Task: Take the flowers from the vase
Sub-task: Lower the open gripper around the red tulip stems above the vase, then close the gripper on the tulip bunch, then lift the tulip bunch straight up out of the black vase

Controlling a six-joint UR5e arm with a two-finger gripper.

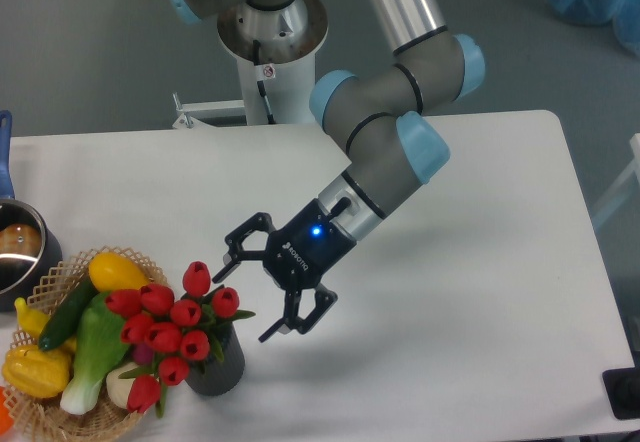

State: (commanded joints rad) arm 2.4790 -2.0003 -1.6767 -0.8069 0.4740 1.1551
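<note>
At lower left of the frame, the bunch of red tulip flowers (172,330) stands in the ribbed dark grey vase (218,366) on the white desk (480,292). The black pincer (244,294), spread wide and empty, hangs just right of the blooms, apparently lined up to take them.

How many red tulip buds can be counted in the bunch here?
10 visible. The flowers stand in the vase: one top bud, a row of four beneath it, three more under that, and two low on the left toward the basket. Others may hide behind them.
</note>
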